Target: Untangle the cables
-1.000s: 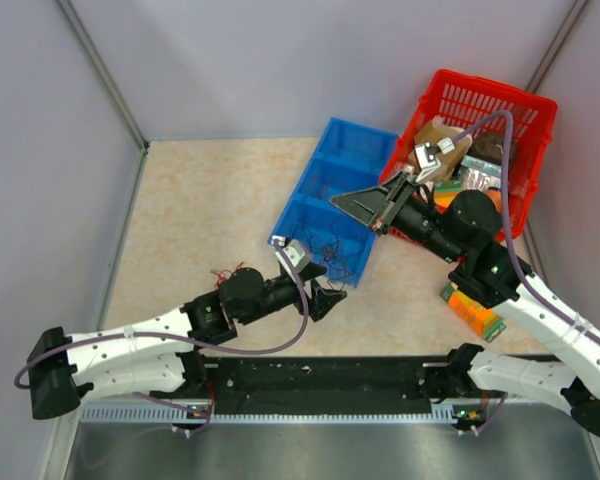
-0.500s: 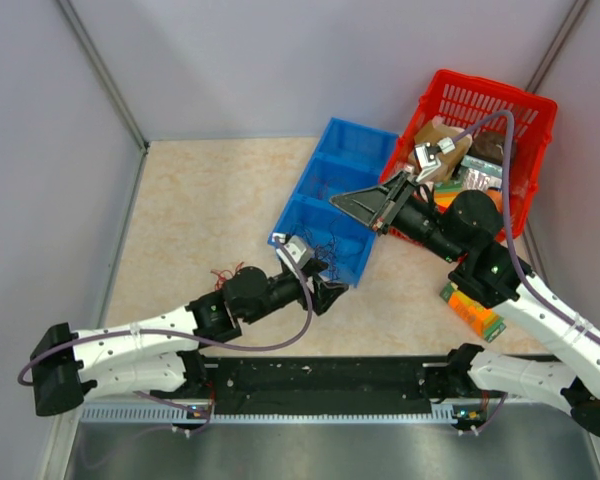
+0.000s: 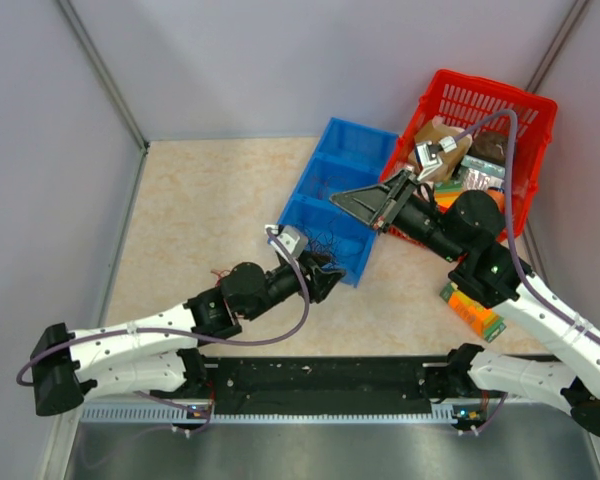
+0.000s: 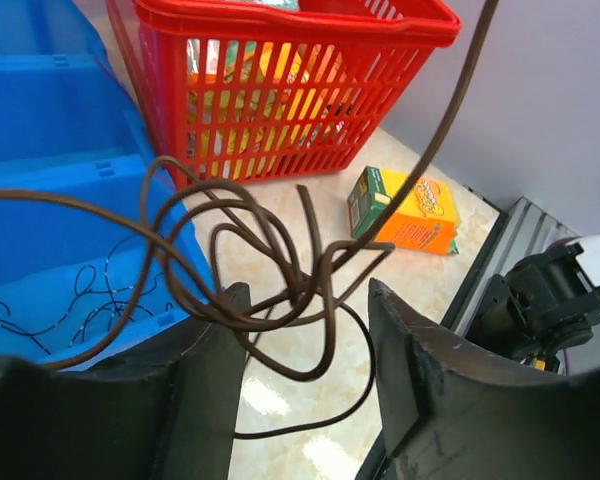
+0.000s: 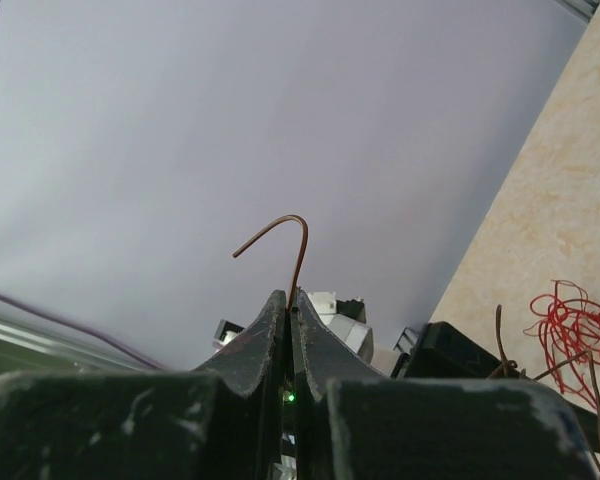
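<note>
- The fingers (image 5: 258, 350) of the right gripper (image 5: 291, 306) are pressed together with no gap. They pinch a brown cable (image 5: 296, 245), whose free end rises just above the tips and curls over in a hook.
- The fingers (image 4: 425, 390) of the left gripper (image 4: 310, 300) stand wide apart. A tangle of brown cables (image 4: 265, 300) loops across the gap between them and leans on the inner edge of one finger, but nothing clamps it.
- One strand of that tangle climbs across the left wrist view and leaves it at the top edge.
- More thin dark wires (image 4: 75, 295) lie scattered in the nearest compartment of the blue bin (image 3: 352, 148).
- A bunched red cable (image 3: 230, 271) lies on the table (image 3: 200, 200) beside the left arm, apart from the bin.
- Seen from above, the left gripper hangs over the near corner of the bin, and the right gripper hangs raised over the bin's right side.
- The bin has three compartments in a row and lies at an angle on the beige speckled table.
- A red basket (image 3: 485, 100) stands just beside the bin's far right end, with packaged goods inside.
- An orange and green box (image 4: 405, 210) lies flat on the table near the right arm, apart from the basket.
</note>
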You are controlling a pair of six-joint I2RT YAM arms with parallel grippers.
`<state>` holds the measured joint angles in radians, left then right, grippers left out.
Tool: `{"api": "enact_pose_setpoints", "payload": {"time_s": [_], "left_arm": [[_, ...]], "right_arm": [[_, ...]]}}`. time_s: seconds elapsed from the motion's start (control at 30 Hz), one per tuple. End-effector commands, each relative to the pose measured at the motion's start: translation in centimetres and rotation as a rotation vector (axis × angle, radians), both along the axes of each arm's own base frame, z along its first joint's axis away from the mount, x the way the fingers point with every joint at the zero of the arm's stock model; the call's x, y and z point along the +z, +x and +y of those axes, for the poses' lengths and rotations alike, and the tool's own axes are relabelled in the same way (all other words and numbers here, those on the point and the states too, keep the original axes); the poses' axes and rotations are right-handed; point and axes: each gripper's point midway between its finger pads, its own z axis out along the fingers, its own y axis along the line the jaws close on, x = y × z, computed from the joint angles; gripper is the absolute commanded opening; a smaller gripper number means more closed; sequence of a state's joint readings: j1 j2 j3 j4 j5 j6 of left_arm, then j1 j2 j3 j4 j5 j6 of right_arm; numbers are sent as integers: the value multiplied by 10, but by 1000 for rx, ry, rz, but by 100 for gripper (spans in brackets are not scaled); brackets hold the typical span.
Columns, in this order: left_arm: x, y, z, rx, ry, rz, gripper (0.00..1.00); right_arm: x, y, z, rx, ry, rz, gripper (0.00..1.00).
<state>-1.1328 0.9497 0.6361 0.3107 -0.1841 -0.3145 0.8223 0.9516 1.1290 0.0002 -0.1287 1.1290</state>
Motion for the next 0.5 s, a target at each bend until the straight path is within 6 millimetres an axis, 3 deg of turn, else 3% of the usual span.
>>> {"api": "enact_pose_setpoints", "payload": {"time_s": [0.0,0.23,0.33,0.47], "left_arm": [[16,-4,-15,-53,-27,-12,48],[-3,-3,-6,-27,45,10,0],[-25,3,14,58,84,61,0],[-62,11,59,251,118,171,0]], "right_arm": [[28,-4,-4,7,62,-57,0],[30,2,-11,-56,23,-89,0],[40,10,-29,-164,-58,-164,0],[49,36,-102,-546,-274,-262,0]]}}
